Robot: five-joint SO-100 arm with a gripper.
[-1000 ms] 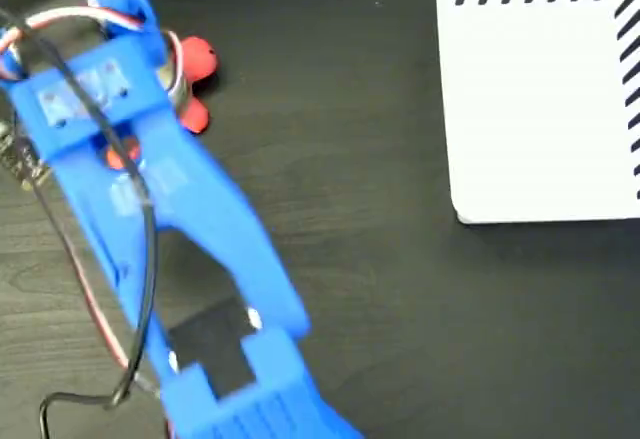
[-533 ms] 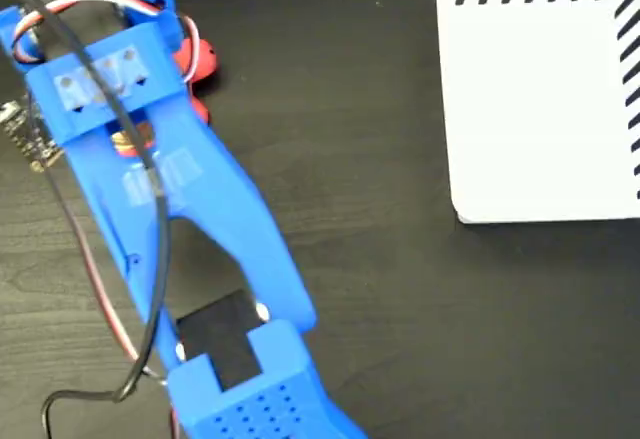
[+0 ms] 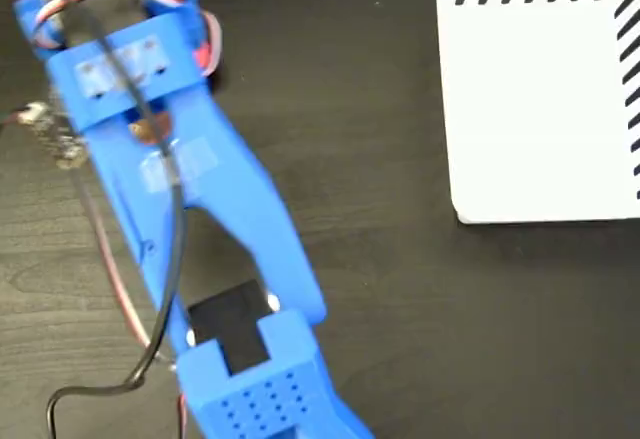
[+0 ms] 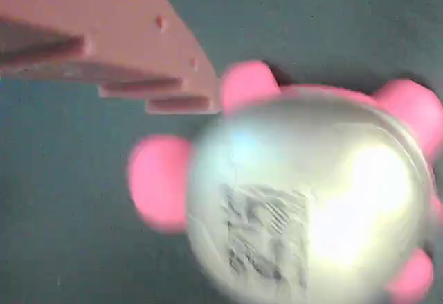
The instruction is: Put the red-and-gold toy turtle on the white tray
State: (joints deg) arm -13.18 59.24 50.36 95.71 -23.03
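The red-and-gold toy turtle (image 4: pixel 311 200) fills the wrist view, blurred, its shiny shell with the black code mark facing up and pinkish feet around it. One finger (image 4: pixel 138 48) reaches in from the upper left, its tip right beside a front foot; the other finger is outside that view. In the fixed view the blue arm covers the turtle, leaving a red sliver (image 3: pixel 208 54) at its right edge. My gripper (image 3: pixel 140 9) stands over the turtle at the upper left, open, nothing held. The white tray (image 3: pixel 540 109) lies at the upper right, far from the turtle.
The blue arm (image 3: pixel 220 229) runs diagonally from the bottom centre to the upper left. Red, white and black cables (image 3: pixel 100 259) loop along its left side, next to a small board (image 3: pixel 55 139). The dark wooden table (image 3: pixel 400 309) stretches between arm and tray.
The arm's head has moved up and slightly right in the fixed view, now covering nearly all of the turtle, which itself has stayed in place.
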